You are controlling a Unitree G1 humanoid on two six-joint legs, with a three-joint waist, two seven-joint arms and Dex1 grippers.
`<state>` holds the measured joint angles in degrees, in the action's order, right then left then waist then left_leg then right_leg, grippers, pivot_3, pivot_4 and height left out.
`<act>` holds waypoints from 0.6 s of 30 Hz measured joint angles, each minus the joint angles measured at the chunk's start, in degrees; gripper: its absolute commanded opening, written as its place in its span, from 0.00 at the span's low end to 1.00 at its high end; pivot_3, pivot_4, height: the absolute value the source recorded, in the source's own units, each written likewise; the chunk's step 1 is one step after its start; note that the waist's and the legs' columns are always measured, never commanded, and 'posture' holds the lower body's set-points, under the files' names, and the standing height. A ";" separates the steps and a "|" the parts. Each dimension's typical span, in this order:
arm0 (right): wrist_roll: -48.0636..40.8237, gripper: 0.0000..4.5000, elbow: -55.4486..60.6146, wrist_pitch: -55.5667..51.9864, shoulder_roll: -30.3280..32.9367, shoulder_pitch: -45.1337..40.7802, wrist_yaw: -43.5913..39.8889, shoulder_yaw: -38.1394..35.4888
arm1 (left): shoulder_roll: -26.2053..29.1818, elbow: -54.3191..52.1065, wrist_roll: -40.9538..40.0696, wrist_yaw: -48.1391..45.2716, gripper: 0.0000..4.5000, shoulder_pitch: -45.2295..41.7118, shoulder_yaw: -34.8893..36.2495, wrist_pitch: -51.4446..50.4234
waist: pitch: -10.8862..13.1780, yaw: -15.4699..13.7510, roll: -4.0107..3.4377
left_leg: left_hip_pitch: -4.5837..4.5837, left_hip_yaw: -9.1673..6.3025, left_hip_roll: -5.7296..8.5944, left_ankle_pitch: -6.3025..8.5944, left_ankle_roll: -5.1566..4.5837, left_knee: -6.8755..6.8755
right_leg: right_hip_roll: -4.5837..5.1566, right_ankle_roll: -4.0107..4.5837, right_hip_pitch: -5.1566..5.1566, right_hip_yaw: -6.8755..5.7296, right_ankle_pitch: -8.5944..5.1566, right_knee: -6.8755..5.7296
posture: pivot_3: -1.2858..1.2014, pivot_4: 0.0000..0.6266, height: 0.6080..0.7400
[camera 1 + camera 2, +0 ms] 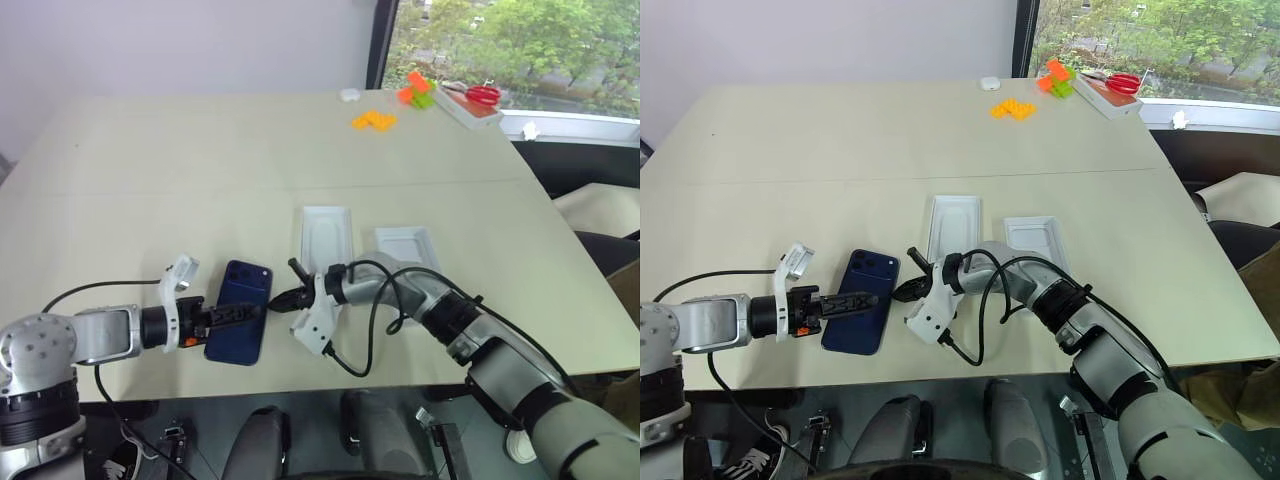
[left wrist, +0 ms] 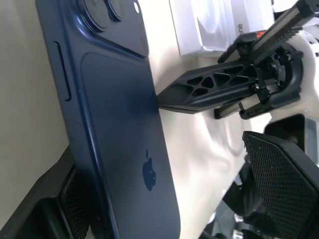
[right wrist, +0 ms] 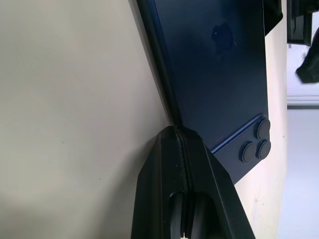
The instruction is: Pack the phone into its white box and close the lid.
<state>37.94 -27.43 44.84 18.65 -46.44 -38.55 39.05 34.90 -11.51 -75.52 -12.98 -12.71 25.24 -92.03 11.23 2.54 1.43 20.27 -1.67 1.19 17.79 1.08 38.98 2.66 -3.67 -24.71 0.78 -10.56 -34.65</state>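
Note:
The dark blue phone (image 1: 238, 330) lies back up near the table's front edge, camera cluster at the far end. My left gripper (image 1: 245, 314) reaches in from the left and is open, with the phone between its fingers. One finger is at the phone's left edge and the far pad (image 2: 284, 174) stands clear of it. My right gripper (image 1: 278, 300) is shut, its tip (image 3: 175, 133) touching the phone's right edge. Two shallow white trays (image 1: 325, 235) (image 1: 405, 246) lie open side up behind the phone. I cannot tell which is the white box and which the lid.
The right arm's black cable (image 1: 352, 352) loops near the table's front edge. Far back right are orange pieces (image 1: 373, 120), green and orange blocks (image 1: 414, 92), a small white object (image 1: 349, 95) and red-handled scissors (image 1: 484, 94) on a white tray.

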 measured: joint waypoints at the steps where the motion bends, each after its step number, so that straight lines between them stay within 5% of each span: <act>1: -0.01 0.00 0.00 -0.02 0.00 0.00 0.00 0.00 | -0.01 0.00 -0.08 0.43 0.99 -0.01 -0.03 0.00 | 0.00 0.00 0.00 | 0.00 0.00 0.00 0.00 0.00 0.00 | 0.00 0.00 0.00 0.00 0.00 0.00 | 0.52 0.24 1.00; 4: -0.02 0.00 -0.01 -0.15 0.02 0.00 0.01 0.00 | -0.09 0.30 -0.06 1.32 0.79 0.01 0.00 0.06 | 0.00 0.01 0.00 | -0.01 0.00 0.00 0.00 0.00 0.00 | -0.02 0.01 0.00 0.00 0.00 -0.01 | 0.52 0.24 1.00; 11: -0.34 0.00 -0.01 0.01 0.51 0.00 0.03 -0.02 | -0.22 2.64 -1.38 1.96 0.03 0.51 0.71 0.11 | 0.00 -0.03 0.01 | 0.01 0.00 0.02 0.00 0.00 0.00 | -0.01 0.01 0.00 0.00 -0.01 0.02 | 0.52 0.24 1.00; 18: -0.90 0.00 -0.11 -0.19 0.84 -0.12 -0.12 -0.02 | -0.05 4.37 -3.45 1.47 0.01 1.30 1.07 1.04 | 0.01 -0.02 -0.01 | 0.02 0.00 0.02 0.00 0.00 -0.02 | 0.00 0.01 0.00 0.00 -0.01 0.04 | 0.52 0.24 1.00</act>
<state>37.04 -27.54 44.65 19.49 -46.56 -38.68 39.03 34.85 -7.14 -78.97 -11.51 -11.42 26.30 -90.99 11.24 2.53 1.42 20.28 -1.67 1.21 17.78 1.09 38.96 2.66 -3.66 -24.71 0.77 -10.57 -34.61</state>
